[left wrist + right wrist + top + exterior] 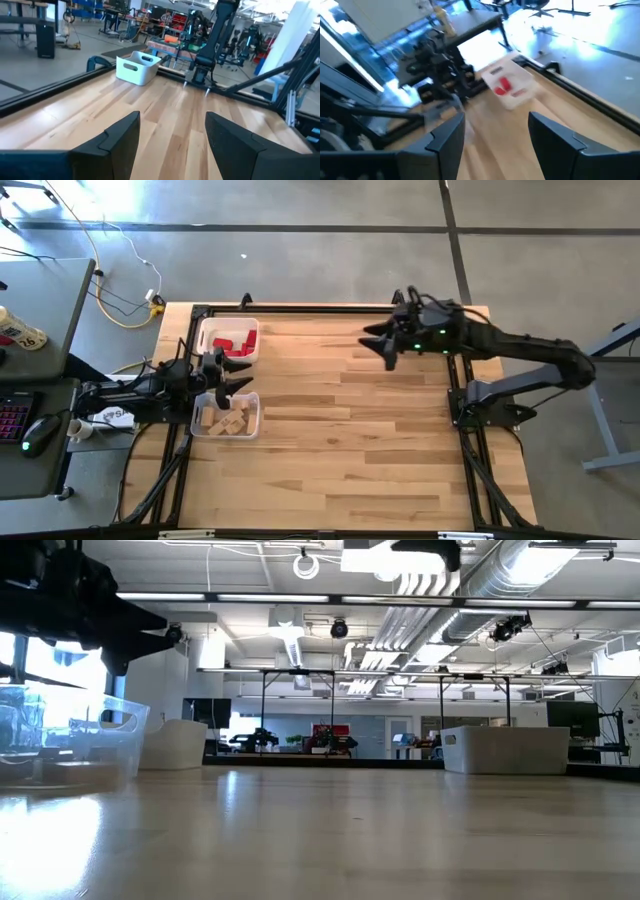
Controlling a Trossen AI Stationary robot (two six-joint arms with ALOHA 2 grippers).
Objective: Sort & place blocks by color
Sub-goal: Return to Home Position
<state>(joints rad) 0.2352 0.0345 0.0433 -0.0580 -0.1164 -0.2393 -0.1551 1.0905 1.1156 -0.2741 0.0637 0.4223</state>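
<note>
The red blocks (236, 343) lie in a white bin (207, 330) at 10 o'clock on the worktop (340, 450), and the plain wood blocks (226, 421) lie in a clear bin (197, 415) at 9 o'clock. The left gripper (243, 376) hangs between these two bins, its jaws spread and holding nothing. The right gripper (378, 348) is at 1 o'clock, near the worktop's edge, its jaws also spread and empty

Red blocks (238, 343) occupy white bin (209, 338), wooden blocks (228, 421) clear bin (195, 420).
</note>
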